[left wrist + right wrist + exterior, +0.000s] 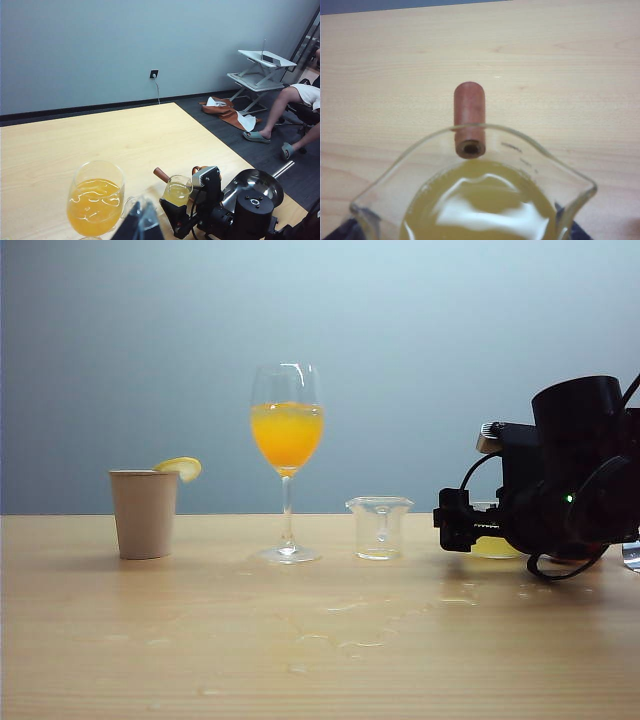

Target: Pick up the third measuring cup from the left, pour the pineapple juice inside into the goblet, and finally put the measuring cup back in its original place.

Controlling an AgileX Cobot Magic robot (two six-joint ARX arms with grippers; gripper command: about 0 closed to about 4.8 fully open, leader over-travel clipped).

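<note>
Brown-handled third measuring cup [475,200] upright

The exterior view sits low, near table [200,640] height, and faces a plain wall, with the goblet [287,455] side-on at mid-distance. The left wrist view looks down obliquely from above, across the table [125,135] toward a wall and floor, with the goblet [95,200] close below. The right wrist view looks steeply down, very near the third measuring cup [480,190]. All 3 views share this cup [495,540] [177,190].
</note>
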